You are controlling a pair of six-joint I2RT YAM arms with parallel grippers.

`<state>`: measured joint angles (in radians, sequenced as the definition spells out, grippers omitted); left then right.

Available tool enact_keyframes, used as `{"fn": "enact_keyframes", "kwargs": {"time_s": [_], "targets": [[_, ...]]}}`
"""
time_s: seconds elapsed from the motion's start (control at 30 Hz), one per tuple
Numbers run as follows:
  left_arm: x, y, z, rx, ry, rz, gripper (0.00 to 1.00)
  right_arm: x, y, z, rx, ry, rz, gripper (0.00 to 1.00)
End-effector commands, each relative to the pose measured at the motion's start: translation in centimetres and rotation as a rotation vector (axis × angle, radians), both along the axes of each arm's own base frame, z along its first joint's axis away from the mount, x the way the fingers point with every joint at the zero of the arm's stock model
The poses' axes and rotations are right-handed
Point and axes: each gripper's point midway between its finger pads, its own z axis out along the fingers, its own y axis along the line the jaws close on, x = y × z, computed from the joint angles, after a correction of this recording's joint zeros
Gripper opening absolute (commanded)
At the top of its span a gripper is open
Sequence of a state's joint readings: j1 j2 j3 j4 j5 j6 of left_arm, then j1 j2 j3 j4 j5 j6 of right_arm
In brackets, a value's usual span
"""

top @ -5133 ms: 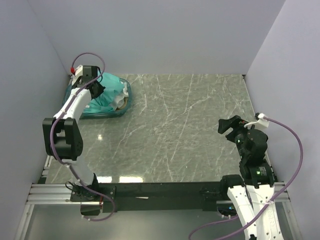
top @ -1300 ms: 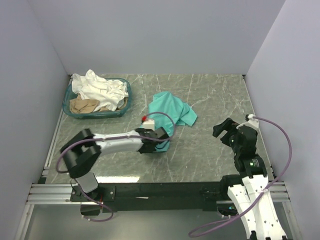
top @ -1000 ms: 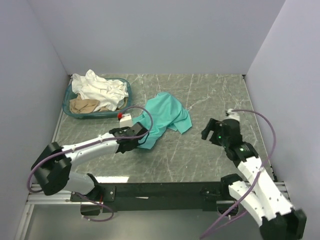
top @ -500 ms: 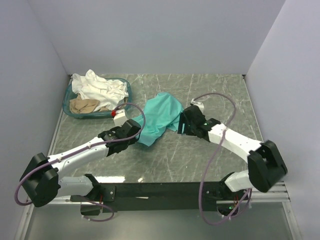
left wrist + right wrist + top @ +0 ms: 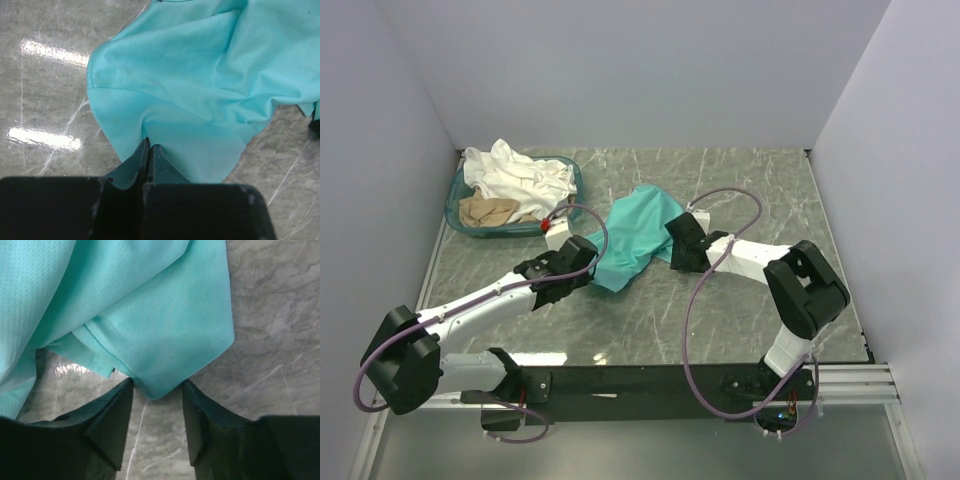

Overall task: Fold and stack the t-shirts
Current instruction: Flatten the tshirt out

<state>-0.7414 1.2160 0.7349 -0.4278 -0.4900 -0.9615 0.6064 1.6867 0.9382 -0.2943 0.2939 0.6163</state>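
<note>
Top external: left gripper (image 5: 592, 274) clamped the teal shirt (image 5: 640, 230), right gripper (image 5: 672, 248) gaped round its hem; I'd folded nothing yet.

Lighting was bright and even from overhead, shadows soft. White glare patches showed on the glossy bench (image 5: 40, 100) in the left wrist view. The teal t-shirt (image 5: 150, 320) weave was sharp. The left claw (image 5: 148, 145) and right claw (image 5: 156, 392) were dark, underexposed and slightly soft.
</note>
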Motion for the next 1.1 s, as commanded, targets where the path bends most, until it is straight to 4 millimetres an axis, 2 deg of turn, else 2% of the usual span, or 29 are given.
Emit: {"fn": "enact_keyframes", "kwargs": {"time_s": [0.0, 0.03, 0.13, 0.17, 0.27, 0.3, 0.37, 0.4, 0.43, 0.47, 0.5, 0.57, 0.6, 0.63, 0.7, 0.73, 0.77, 0.8, 0.83, 0.87, 0.93, 0.97, 1.07], "targets": [[0.7, -0.3, 0.8, -0.009, -0.025, -0.018, 0.01, 3.2, 1.0, 2.2, 0.023, -0.122, -0.035, 0.50], [0.8, -0.3, 1.0, -0.008, -0.031, -0.015, 0.01, 3.4, 1.0, 2.2, 0.022, -0.130, -0.035, 0.47], [1.0, -0.2, 1.7, -0.013, -0.050, -0.015, 0.01, 4.1, 1.1, 2.6, 0.016, -0.167, -0.021, 0.23], [1.1, -0.1, 1.9, -0.011, -0.054, -0.013, 0.01, 3.9, 0.9, 2.6, -0.002, -0.156, -0.016, 0.13], [1.6, 0.1, 3.5, -0.015, -0.083, 0.002, 0.01, 4.1, 0.0, 4.4, -0.037, -0.194, -0.017, 0.00], [1.9, 0.0, 4.6, -0.022, -0.104, 0.005, 0.01, 4.2, -0.6, 6.0, -0.044, -0.235, -0.035, 0.00], [2.3, 0.2, 6.5, -0.034, -0.146, 0.015, 0.01, 3.8, -1.7, 7.7, -0.064, -0.267, -0.046, 0.00], [2.6, 0.1, 7.9, -0.043, -0.172, 0.016, 0.01, 3.5, -2.2, 9.8, -0.052, -0.316, -0.054, 0.00], [2.7, 0.1, 8.8, -0.053, -0.191, 0.018, 0.01, 3.3, -2.8, 10.9, -0.058, -0.345, -0.066, 0.00], [2.7, 0.4, 10.1, -0.067, -0.219, 0.026, 0.01, 2.9, -3.3, 11.7, -0.061, -0.357, -0.069, 0.00], [2.9, 0.5, 11.7, -0.075, -0.246, 0.040, 0.01, 2.5, -3.7, 13.9, -0.030, -0.403, -0.075, 0.00], [2.9, 1.2, 14.3, -0.093, -0.299, 0.066, 0.01, 1.7, -4.6, 16.2, -0.017, -0.446, -0.088, 0.00], [3.3, 1.8, 16.7, -0.101, -0.351, 0.098, 0.01, 1.1, -5.3, 18.9, 0.014, -0.505, -0.102, 0.00], [3.1, 2.3, 17.8, -0.102, -0.369, 0.111, 0.01, 0.7, -6.0, 20.2, 0.017, -0.531, -0.113, 0.00], [2.9, 3.3, 22.2, -0.140, -0.455, 0.136, 0.01, -0.6, -8.1, 24.5, 0.028, -0.614, -0.164, 0.00], [2.7, 4.1, 23.7, -0.143, -0.489, 0.164, 0.01, -1.2, -8.9, 26.0, 0.034, -0.645, -0.184, 0.00], [2.3, 4.9, 25.6, -0.159, -0.533, 0.178, 0.01, -2.4, -10.4, 28.9, 0.049, -0.707, -0.217, 0.00], [1.9, 5.4, 28.2, -0.194, -0.584, 0.189, 0.01, -3.0, -11.2, 30.3, 0.057, -0.738, -0.230, 0.00], [1.5, 6.0, 29.7, -0.210, -0.619, 0.197, 0.01, -3.8, -11.9, 31.8, 0.071, -0.773, -0.241, 0.00], [0.8, 6.6, 31.9, -0.251, -0.673, 0.200, 0.01, -5.1, -13.0, 34.5, 0.102, -0.836, -0.255, 0.00], [-0.2, 7.2, 36.0, -0.314, -0.768, 0.174, 0.01, -6.6, -13.7, 36.9, 0.145, -0.896, -0.247, 0.00], [-1.1, 7.8, 37.7, -0.347, -0.812, 0.167, 0.01, -7.5, -14.2, 39.0, 0.173, -0.942, -0.239, 0.00], [-2.9, 7.8, 41.8, -0.395, -0.922, 0.071, 0.01, -10.6, -14.7, 43.1, 0.270, -1.031, -0.167, 0.00]]}}
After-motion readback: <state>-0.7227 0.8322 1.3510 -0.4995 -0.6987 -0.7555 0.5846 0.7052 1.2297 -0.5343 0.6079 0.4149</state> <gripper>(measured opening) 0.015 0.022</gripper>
